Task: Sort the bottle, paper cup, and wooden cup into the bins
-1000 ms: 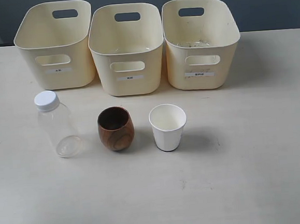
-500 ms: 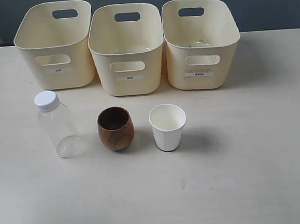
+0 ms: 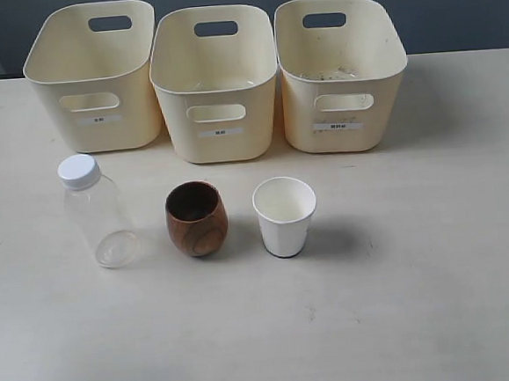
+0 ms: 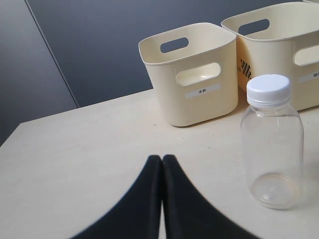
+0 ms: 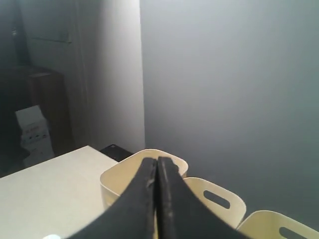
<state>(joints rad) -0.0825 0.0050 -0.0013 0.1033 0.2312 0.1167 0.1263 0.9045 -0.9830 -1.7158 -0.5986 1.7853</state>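
Note:
The clear bottle (image 3: pixel 98 216) with a white cap stands upright on the table's left. Beside it sits the dark brown wooden cup (image 3: pixel 197 218), then the white paper cup (image 3: pixel 285 215). Three cream bins stand in a row behind them: left bin (image 3: pixel 94 77), middle bin (image 3: pixel 216 83), right bin (image 3: pixel 340 72). No gripper shows in the exterior view. My left gripper (image 4: pixel 162 159) is shut and empty, low over the table, with the bottle (image 4: pixel 271 142) off to one side. My right gripper (image 5: pixel 157 162) is shut and empty, raised, with the bins (image 5: pixel 117 177) beyond it.
A beige table (image 3: pixel 437 273) carries everything, backed by a dark grey wall. The left wrist view shows the table's far edge (image 4: pixel 75 110). Dark furniture and a white box (image 5: pixel 32 132) stand beyond the table in the right wrist view.

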